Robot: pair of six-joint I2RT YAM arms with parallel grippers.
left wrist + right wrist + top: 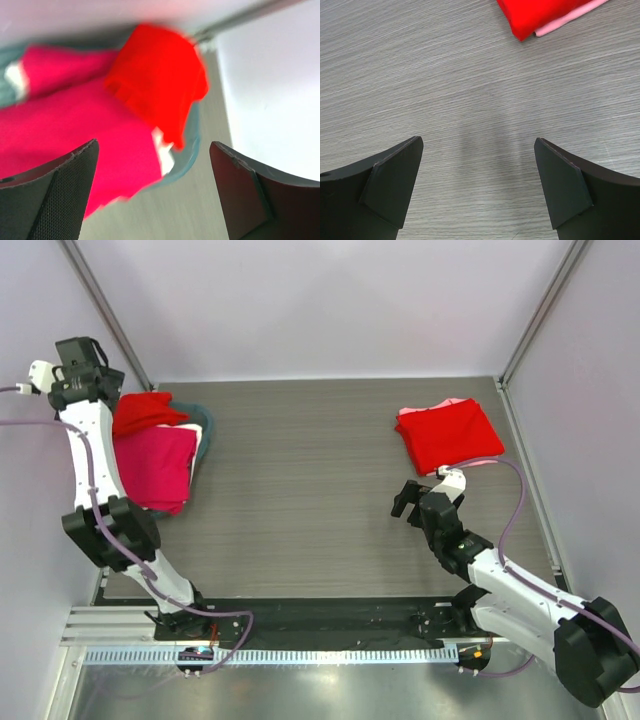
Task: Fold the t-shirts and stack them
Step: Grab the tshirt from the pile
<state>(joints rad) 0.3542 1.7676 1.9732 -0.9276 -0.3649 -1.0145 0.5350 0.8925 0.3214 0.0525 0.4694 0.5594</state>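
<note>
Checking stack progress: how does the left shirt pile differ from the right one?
The left pile is a loose, uneven heap; the right pile is folded flat, edges roughly square. The left pile shows red, magenta, teal and white cloth; the right pile only red over pink. Both have red on top.

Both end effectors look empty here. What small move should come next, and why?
Probably lower the left end effector onto the crumpled red shirt topping the unfolded pile and close. Its jaws are open and facing that shirt, while the right end effector hangs open over bare table.
</note>
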